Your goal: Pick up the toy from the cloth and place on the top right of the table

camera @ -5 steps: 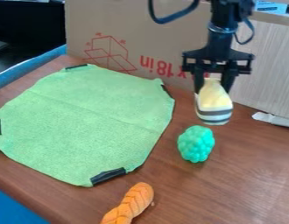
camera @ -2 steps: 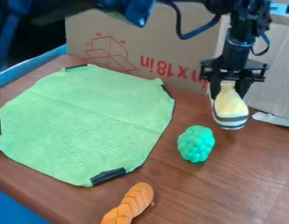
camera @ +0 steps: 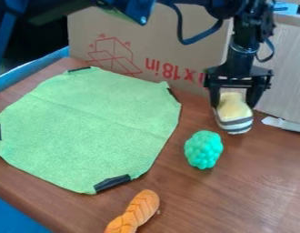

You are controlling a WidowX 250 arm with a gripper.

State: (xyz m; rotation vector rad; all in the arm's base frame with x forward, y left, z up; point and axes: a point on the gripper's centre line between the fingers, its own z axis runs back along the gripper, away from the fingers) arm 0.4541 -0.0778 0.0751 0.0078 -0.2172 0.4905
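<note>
Under the gripper (camera: 233,106), with the upper end between its fingers, is the yellow toy (camera: 235,119), its striped end pointing downward. It seems to rest on the surface (camera: 249,182), off the cloth, though the contact beneath it I cannot see well. The gripper is spread wide, one finger on each side of the toy, and it does not appear to squeeze; whether a side still brushes lightly, I cannot tell. I judge that the step in hand is the release, and the task is almost complete. To do it well, the gripper should first keep this wide spread, then rise straight upward and slowly, because a sideways move could drag the soft-looking toy or tip it. Behind the gripper stands the cardboard box (camera: 177,36), so I would not back away toward it. In front of the gripper, a little to the left, lies the green bumpy toy (camera: 204,149), which a low retreat might knock. Farther left of the gripper is the green cloth (camera: 92,123), and well in front, the orange toy (camera: 136,210).
</note>
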